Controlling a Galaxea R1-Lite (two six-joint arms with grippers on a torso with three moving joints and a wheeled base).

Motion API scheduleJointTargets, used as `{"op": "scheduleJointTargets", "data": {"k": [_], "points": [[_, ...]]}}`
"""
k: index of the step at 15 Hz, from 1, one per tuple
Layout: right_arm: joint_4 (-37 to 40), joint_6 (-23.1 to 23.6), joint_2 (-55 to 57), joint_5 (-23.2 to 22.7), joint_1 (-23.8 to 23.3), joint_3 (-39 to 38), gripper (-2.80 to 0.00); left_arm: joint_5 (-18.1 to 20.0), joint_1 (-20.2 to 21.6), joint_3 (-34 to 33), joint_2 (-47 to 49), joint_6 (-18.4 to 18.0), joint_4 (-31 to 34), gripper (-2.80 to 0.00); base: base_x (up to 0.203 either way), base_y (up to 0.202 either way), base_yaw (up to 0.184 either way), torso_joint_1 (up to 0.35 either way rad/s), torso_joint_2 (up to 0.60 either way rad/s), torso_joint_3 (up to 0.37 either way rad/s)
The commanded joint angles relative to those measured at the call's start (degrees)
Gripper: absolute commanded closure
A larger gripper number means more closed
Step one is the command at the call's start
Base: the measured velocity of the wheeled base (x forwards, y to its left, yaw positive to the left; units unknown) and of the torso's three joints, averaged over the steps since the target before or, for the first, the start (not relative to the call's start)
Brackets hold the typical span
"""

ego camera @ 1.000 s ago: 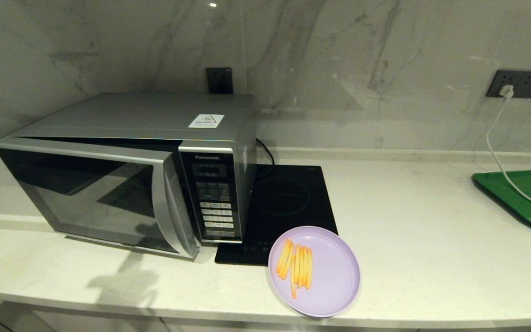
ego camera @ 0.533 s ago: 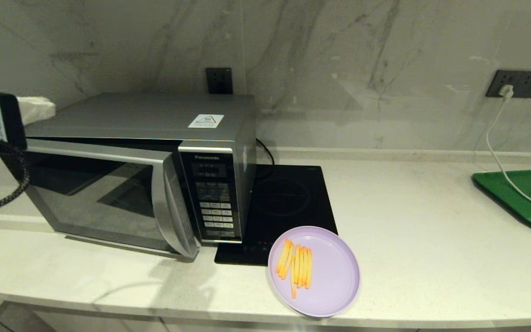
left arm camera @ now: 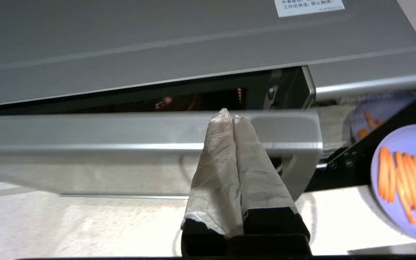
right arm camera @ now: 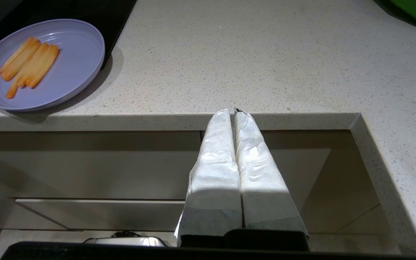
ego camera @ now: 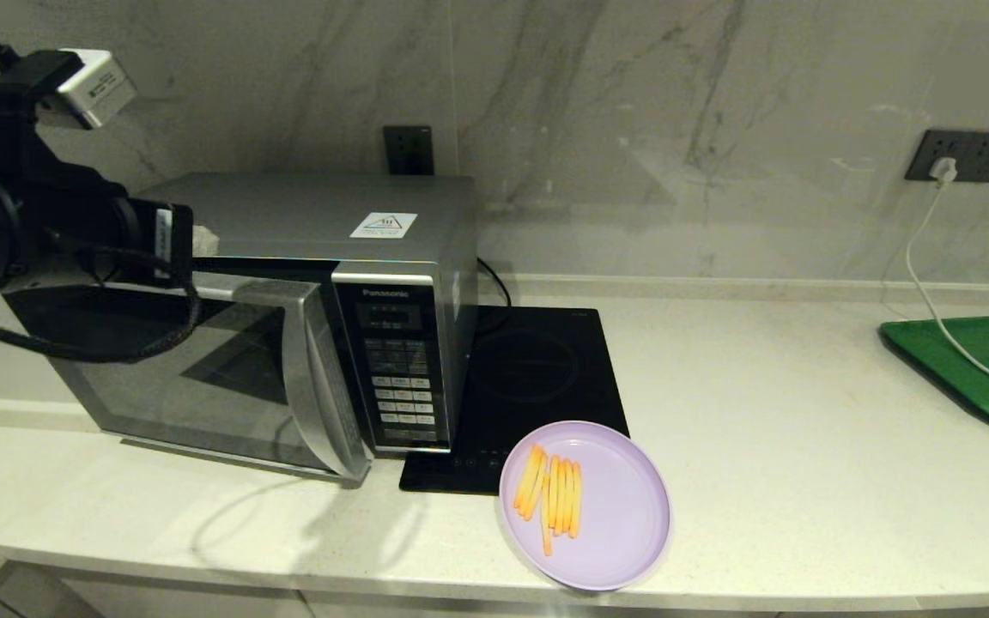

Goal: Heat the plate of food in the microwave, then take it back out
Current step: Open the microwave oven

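Grey-veined marble wall [ego camera: 632, 103], dark wall socket [ego camera: 961, 155] with white plug, pale speckled stone countertop [ego camera: 803, 446]

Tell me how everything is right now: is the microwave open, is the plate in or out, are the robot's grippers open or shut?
microwave: door ajar, a dark gap along its top edge.
plate of food: outside, on the counter near its front edge, fries on it.
left gripper: shut, empty, above the door's top edge.
right gripper: shut, empty, parked in front of the counter edge.
white plug: in the wall socket.
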State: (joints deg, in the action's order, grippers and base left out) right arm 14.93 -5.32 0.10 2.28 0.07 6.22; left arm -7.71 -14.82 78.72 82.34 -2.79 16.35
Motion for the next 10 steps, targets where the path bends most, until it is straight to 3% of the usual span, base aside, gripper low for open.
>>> {"op": "scheduleJointTargets", "data": {"k": [1,5,10], "points": [[0.10,-0.05,-0.01,0.01,0.01,0.02,0.00,0.08,0.12,2.75,5.42,1.22,1.53,0.00,0.000,0.000,0.000,0.000,0.00,0.000],[0.10,-0.05,-0.01,0.01,0.01,0.02,0.00,0.56,0.15,5.45,9.34,4.24,2.63,0.00,0.000,0.000,0.000,0.000,0.00,0.000],[0.10,-0.05,-0.01,0.01,0.01,0.02,0.00,1.65,0.15,5.57,11.00,5.27,1.43,0.00,0.000,0.000,0.000,0.000,0.00,0.000]]}}
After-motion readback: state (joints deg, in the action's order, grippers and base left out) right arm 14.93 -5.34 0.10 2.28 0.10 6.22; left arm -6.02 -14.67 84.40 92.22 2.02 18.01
